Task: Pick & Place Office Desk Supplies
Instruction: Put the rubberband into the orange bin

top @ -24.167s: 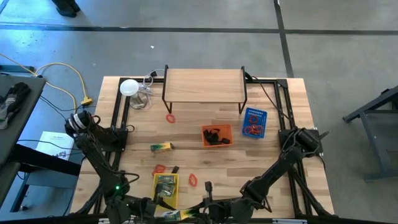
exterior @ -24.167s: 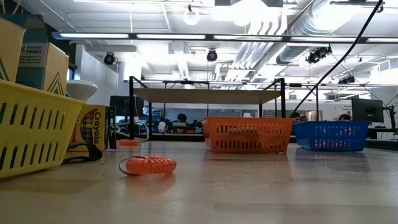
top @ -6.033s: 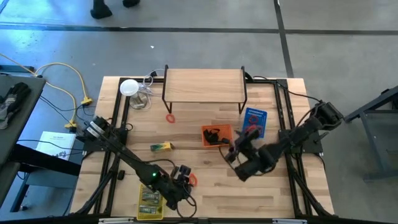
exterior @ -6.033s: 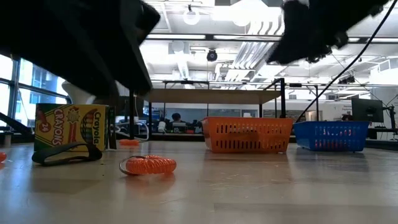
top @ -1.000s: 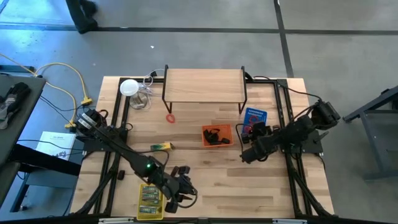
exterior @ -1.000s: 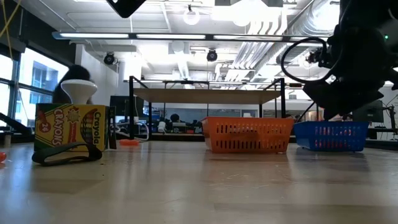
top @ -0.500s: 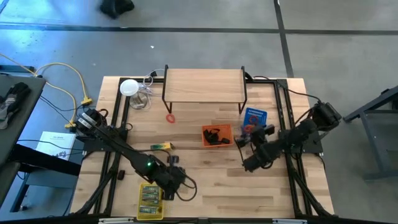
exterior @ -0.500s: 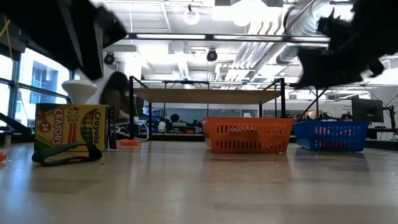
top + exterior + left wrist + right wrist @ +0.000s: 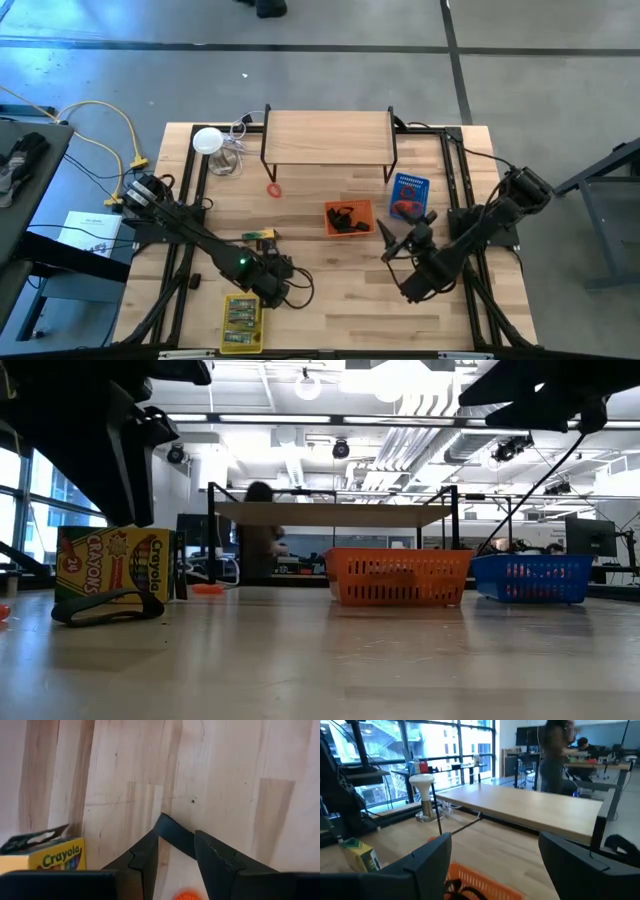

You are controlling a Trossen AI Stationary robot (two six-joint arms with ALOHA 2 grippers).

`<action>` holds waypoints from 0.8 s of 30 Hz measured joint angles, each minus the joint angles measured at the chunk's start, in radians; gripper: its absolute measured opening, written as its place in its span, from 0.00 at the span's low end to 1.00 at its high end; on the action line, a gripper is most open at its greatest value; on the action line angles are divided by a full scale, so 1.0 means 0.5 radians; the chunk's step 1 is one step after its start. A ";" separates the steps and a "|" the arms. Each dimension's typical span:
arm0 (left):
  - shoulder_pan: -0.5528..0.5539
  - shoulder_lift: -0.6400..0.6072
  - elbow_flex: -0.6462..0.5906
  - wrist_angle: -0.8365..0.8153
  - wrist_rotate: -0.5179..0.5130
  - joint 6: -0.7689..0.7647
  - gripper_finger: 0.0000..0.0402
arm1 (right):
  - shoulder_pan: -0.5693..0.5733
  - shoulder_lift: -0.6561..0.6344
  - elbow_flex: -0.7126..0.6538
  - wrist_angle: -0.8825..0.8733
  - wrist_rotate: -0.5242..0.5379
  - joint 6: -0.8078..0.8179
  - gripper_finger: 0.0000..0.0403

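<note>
Left gripper (image 9: 277, 270) sits lower left of centre in the high view, just above the yellow basket (image 9: 240, 322). Its fingers are part open above what looks like a black clip (image 9: 172, 831) lying flat on the table. The left wrist view shows an orange bit (image 9: 186, 896) low between the fingers; you can't tell if it is held or lying on the table. The step reads as reaching down to pick up the clip for the orange basket (image 9: 349, 218), which already has dark clips in it. Once it is gripped, lift it clear of the table, cross to the right, and stop squarely over the basket's middle before you let go, because a swing could shake the clip loose. Watch the crayon pack (image 9: 260, 236) lying just above the gripper in the frame, and don't drag over it. The left arm reaches low from the left edge, with its forearm slanting down to the right. Right gripper (image 9: 392, 240) hangs right of centre, just right of the orange basket and below the blue basket (image 9: 409, 196), spread wide with nothing in it. That arm comes in from the right edge, elbow bent, fingers pointing at the wooden riser (image 9: 328, 136). Keep it clear of the left arm's path over the orange basket. One red ring (image 9: 274, 190) lies loose below the riser's left leg and is not yet sorted.
</note>
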 joint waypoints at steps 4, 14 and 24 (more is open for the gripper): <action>0.001 0.060 0.001 -0.001 0.004 -0.036 0.30 | 0.010 0.000 0.000 0.184 -0.037 -0.116 0.71; 0.015 0.180 0.001 0.003 0.021 -0.036 0.44 | 0.025 0.000 0.000 0.800 -0.097 -0.897 0.71; 0.015 0.290 0.001 -0.006 0.012 -0.037 0.58 | -0.021 0.000 0.000 1.769 -0.312 -2.097 0.71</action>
